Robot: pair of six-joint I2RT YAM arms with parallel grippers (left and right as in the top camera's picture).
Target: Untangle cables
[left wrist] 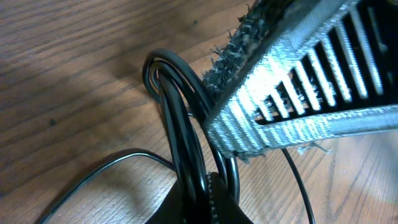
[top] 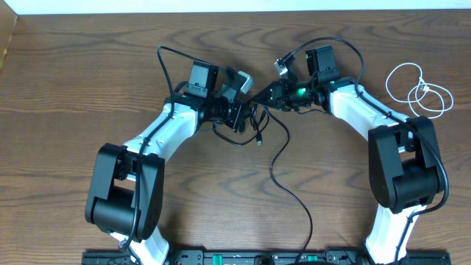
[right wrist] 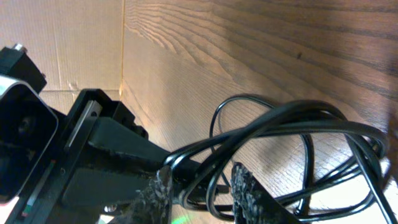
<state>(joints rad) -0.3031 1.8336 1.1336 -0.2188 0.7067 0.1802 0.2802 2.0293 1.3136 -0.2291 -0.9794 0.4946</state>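
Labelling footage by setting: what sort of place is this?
Probably a robotics lab bench: two white-and-black robot arms at a dark wood-grain table, a thin black cable between them, a brown cardboard panel alongside.

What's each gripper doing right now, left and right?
Left gripper: closed on the black cable.
Right gripper: open, straddling strands of the same cable, not clamped.

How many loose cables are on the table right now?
2. The black cable is bunched at centre between the arms, its tail trailing toward their bases. The white cable lies coiled alone at the far right. The arms could hide more.
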